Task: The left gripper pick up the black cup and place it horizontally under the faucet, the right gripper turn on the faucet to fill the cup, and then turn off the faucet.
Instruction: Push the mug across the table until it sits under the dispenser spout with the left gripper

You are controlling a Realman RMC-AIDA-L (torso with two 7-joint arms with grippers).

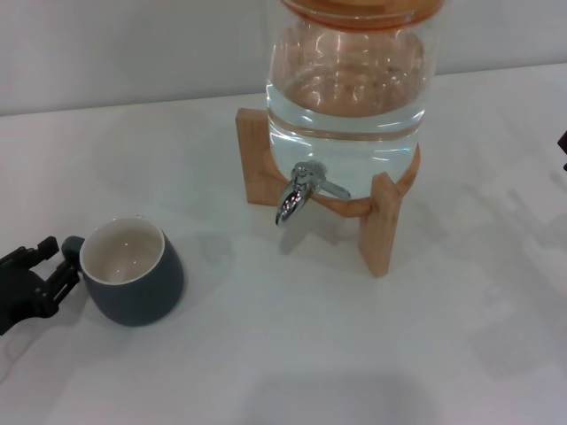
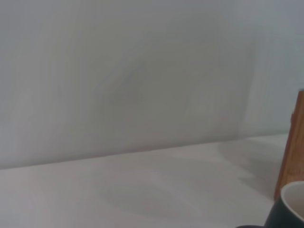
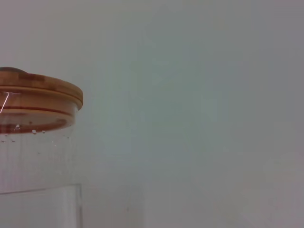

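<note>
The black cup stands upright on the white table at the front left, its cream inside showing and its handle turned to the left. My left gripper is at the far left, low by the table, with its knobbly fingers open just at the cup's handle. The cup's rim also shows in the left wrist view. The chrome faucet sticks out of the glass water jar with its spout pointing down, well to the right of the cup. Only a dark sliver of my right gripper shows at the right edge.
The jar holds water and sits on a wooden stand with legs in front and at the back left. Its wooden lid shows in the right wrist view. A pale wall runs behind the table.
</note>
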